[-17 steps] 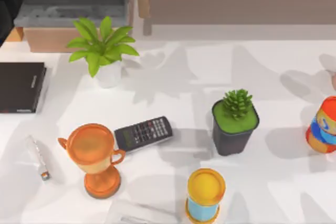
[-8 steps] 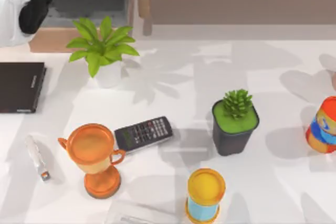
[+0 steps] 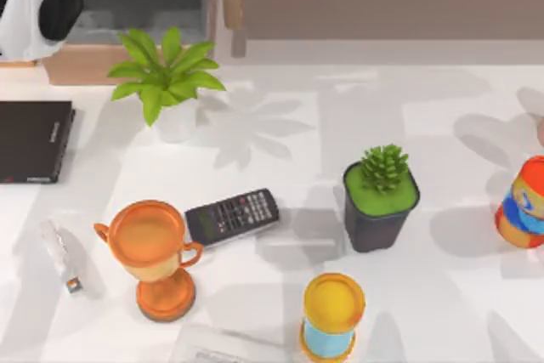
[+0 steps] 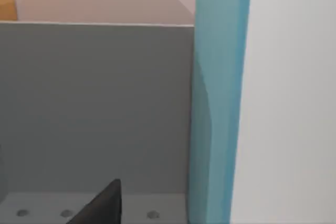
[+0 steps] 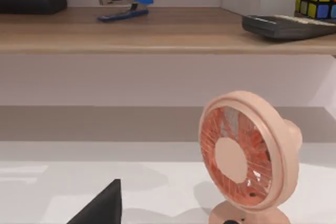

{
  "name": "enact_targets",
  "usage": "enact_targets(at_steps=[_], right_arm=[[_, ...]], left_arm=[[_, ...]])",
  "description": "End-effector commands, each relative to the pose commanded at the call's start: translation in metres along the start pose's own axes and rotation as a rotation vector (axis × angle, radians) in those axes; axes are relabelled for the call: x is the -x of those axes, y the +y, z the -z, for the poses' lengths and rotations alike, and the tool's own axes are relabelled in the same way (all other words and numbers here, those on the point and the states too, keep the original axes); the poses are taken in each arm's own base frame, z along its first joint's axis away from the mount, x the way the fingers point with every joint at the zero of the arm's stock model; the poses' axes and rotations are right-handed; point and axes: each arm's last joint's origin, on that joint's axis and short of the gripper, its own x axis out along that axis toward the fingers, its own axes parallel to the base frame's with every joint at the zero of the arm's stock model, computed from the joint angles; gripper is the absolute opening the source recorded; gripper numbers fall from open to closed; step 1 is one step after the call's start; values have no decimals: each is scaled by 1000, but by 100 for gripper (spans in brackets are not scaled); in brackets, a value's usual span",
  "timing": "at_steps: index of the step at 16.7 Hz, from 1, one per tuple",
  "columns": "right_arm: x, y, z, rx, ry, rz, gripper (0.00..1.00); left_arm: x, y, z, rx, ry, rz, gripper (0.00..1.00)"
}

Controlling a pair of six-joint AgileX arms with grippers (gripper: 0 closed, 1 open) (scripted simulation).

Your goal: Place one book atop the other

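Counts: 2 books – one black hardcover book (image 3: pixel 34 140), one teal book (image 4: pixel 218 98). 2 potted plants – leafy plant (image 3: pixel 166 74), succulent (image 3: pixel 382 195). 1 trophy (image 3: pixel 153 252), 1 remote (image 3: pixel 232 216), 1 fan (image 5: pixel 247 158), 1 stapler (image 5: pixel 123 2).

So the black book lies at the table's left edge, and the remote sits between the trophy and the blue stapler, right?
Not quite. The black book does lie at the left edge, but the remote sits between the trophy and the black-potted succulent, as the top view shows. The blue stapler is on a shelf.
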Motion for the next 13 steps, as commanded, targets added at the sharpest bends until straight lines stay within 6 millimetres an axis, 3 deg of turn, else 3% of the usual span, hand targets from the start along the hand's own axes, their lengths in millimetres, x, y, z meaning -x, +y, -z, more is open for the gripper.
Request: enact_targets(at_steps=[3, 7, 13], right_arm=[[0, 0, 0, 0, 0, 0, 100], [0, 0, 0, 0, 0, 0, 100], [0, 0, 0, 0, 0, 0, 100]], left_arm=[[-12, 0, 0, 0, 0, 0, 100], [-14, 0, 0, 0, 0, 0, 100], [-14, 0, 0, 0, 0, 0, 55]])
